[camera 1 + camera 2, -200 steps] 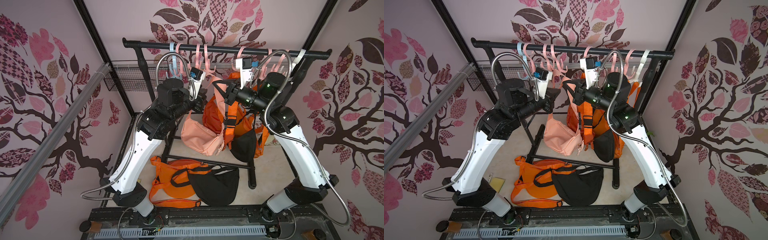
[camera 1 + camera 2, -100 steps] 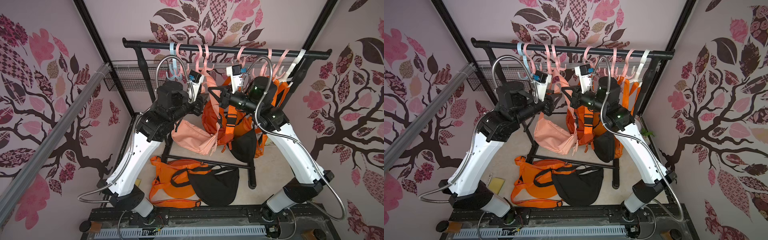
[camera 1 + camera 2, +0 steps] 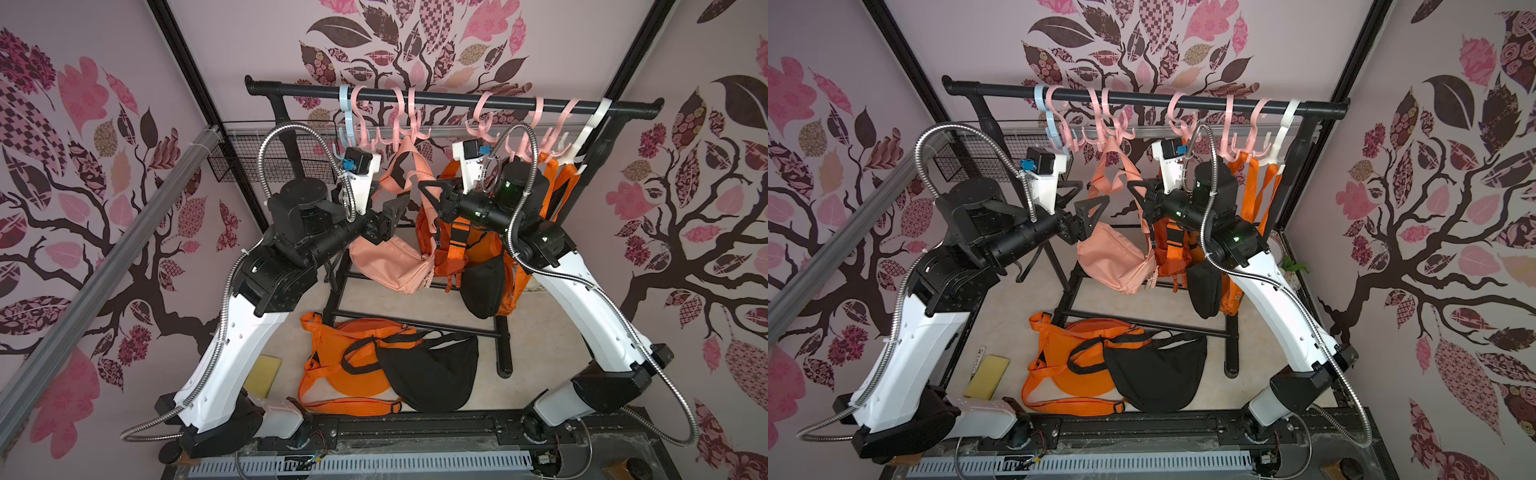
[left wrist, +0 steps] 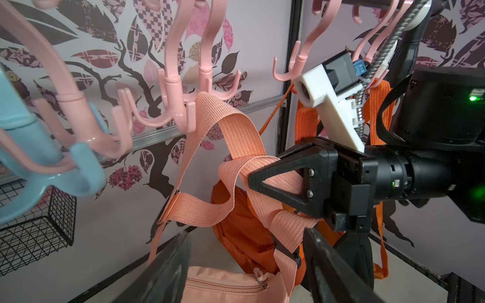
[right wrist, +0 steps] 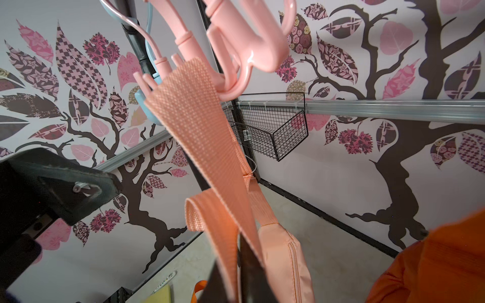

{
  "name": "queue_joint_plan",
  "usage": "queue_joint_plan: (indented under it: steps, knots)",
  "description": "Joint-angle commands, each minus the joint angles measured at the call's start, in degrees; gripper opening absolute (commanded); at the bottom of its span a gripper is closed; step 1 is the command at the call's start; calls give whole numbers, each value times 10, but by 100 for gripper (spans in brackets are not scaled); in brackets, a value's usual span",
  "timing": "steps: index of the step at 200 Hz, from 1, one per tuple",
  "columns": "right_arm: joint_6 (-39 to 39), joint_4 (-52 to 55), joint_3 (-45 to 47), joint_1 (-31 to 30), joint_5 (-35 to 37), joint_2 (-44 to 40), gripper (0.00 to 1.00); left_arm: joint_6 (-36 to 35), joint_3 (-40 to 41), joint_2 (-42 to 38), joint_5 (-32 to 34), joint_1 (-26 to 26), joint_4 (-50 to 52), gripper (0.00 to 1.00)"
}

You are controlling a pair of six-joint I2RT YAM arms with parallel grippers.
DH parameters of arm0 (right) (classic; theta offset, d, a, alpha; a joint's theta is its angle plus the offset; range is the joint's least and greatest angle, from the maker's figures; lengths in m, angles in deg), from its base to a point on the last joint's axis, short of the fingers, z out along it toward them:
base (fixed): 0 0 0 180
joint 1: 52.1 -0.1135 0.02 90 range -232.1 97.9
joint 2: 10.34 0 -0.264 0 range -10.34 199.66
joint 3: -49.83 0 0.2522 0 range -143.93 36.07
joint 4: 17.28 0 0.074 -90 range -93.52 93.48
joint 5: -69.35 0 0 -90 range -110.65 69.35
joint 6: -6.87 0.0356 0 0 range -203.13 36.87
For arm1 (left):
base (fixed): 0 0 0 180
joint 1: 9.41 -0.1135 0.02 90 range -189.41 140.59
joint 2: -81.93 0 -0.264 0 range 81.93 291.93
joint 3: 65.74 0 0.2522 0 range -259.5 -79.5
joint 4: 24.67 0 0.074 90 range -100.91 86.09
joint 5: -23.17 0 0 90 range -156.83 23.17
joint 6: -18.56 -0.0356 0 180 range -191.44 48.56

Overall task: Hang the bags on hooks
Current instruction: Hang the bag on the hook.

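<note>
Left gripper (image 3: 1086,201): black triangular fingers spread wide, nothing in them, above the peach bag (image 3: 1113,262) in both top views. Right gripper (image 4: 265,169): jaws close together with the strap (image 4: 231,126) running between them, can't tell if it is pinched or loose. Strap is flat woven peach webbing, twisted and folded, with its top looped over a prong of a glossy pink plastic hook (image 4: 183,105) at 12 o'clock of the bag. Hook hangs off the round black rail (image 3: 1142,97). Bag is a soft, smooth rounded pouch with a zipper, dangling clear of the floor. Orange bags (image 4: 236,236) hang at its 3 o'clock. On the floor at 6 o'clock, a flat orange bag (image 3: 1079,374) touches a black crescent bag (image 3: 1158,374).
</note>
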Motion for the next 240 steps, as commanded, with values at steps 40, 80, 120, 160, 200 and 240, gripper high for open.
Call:
queue_joint_plan:
  steps: [40, 80, 120, 160, 200, 240]
  knots:
    - [-15, -36, 17, 3, -8, -55, 61, 0, 29, -19, 27, 0, -23, 71]
    - [-41, -15, 12, 3, 4, -73, 72, -10, 49, -19, 40, -1, -20, 71]
    - [-60, -28, 41, 3, -9, -124, 83, -25, 43, -15, 60, -1, -21, 71]
    - [-56, -28, 58, 3, 7, -147, 87, -22, 20, 4, 57, -1, -18, 71]
    - [-41, -40, 59, 3, -34, -136, 86, -20, 29, -7, 63, -1, -30, 71]
    - [-30, -25, -4, 3, -51, -57, 85, -7, 91, -51, 77, -1, -51, 71]
